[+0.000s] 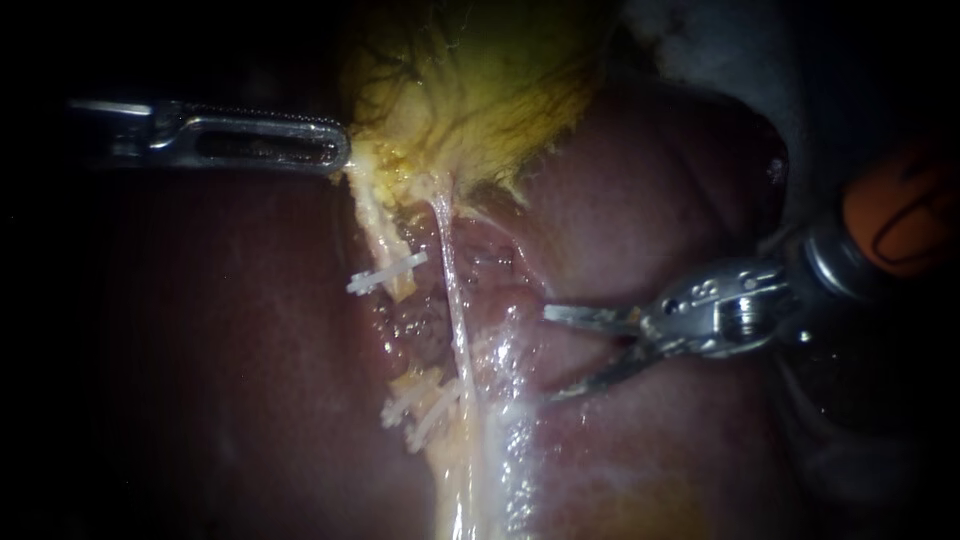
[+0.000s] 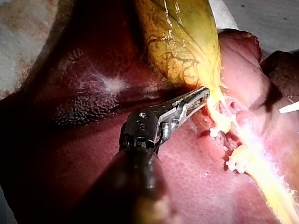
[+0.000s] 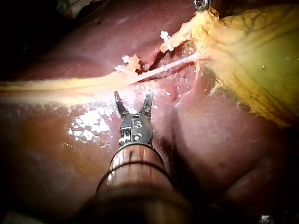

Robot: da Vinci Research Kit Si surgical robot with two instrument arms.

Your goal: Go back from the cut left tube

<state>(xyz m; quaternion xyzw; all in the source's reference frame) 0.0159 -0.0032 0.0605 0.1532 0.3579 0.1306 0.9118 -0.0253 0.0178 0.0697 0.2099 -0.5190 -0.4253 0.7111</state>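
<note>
Right instrument (image 1: 552, 353): jaws wide, holding nothing, near right tube (image 1: 457, 310), apart from it. Left instrument (image 1: 335, 150): jaws clamped on gallbladder (image 1: 480, 90) edge. Left tube (image 1: 375, 220): cut, gap between upper clip (image 1: 386, 272) and two lower clips (image 1: 420, 408).

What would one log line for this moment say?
left instrument: jaws shut on yellow-green gallbladder | right instrument: jaws open, clear of cut white-clipped left tube | thin right tube: intact

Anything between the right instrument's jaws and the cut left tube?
Yes. The intact tube runs between the right instrument, whose jaws are open, and the cut left tube with its clips. The way back over the liver looks clear.
</note>
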